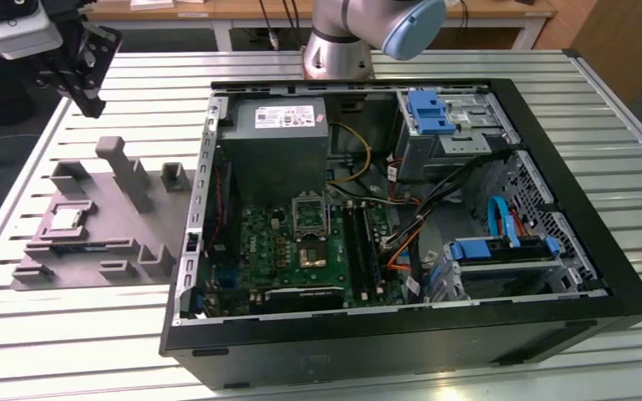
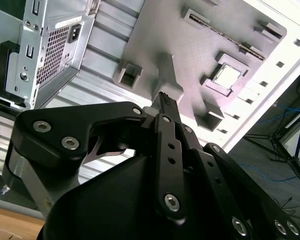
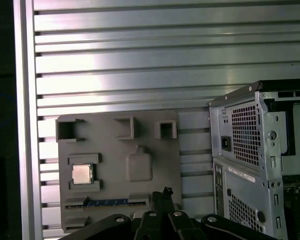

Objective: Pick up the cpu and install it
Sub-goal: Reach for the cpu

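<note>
While the gripper (image 1: 91, 107) hangs high over the grey tray (image 1: 109, 230), clear of it and touching nothing, its fingers (image 3: 165, 192) are pressed together w/ nothing between them. In both wrist views the black tips meet in one narrow point.

The cpu (image 1: 67, 219) lies flat in a square recess of the tray, silvery top up, w/ low grey ledges around it. That recess is on the tray's side away from the computer case (image 1: 410, 355). The first wrist view has the chip (image 3: 82, 173) square-on from above. The second wrist view shows it (image 2: 226, 76) farther along the tray than the fingertips, well apart from them.

A slim blue stick (image 3: 104, 202) sits in a long slot of the tray, just beside the cpu's recess. Several upright grey blocks (image 1: 131, 171) rise from the tray, the tallest near its middle.

The tray rests on a slatted metal table (image 1: 64, 342). The case lies on its side just beside the tray, toward the exterior view's right, w/ its panel off. Inside it, a green motherboard (image 1: 282, 246) sits in the part nearest the tray, and a grey power-supply box (image 1: 282, 134) is next to that. The arm's base (image 1: 338, 50) stands past the case's far wall, well apart from the tray.
</note>
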`<action>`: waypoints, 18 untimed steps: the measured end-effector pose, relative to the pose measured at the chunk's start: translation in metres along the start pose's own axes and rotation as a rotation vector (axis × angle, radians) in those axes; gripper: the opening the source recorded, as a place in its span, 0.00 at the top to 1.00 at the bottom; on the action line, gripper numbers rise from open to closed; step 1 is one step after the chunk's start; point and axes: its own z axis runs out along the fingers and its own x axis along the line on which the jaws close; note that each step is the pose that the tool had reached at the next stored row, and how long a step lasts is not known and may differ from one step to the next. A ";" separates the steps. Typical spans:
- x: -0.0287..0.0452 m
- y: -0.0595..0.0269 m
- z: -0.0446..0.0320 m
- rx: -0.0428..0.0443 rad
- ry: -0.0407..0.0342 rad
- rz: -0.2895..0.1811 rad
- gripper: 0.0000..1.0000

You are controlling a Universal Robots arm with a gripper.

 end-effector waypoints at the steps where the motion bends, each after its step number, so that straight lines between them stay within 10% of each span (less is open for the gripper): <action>1: 0.0005 0.0000 0.0000 0.0000 0.0000 0.000 0.89; 18: 0.0135 -0.0010 0.0005 0.0000 0.0000 0.000 0.89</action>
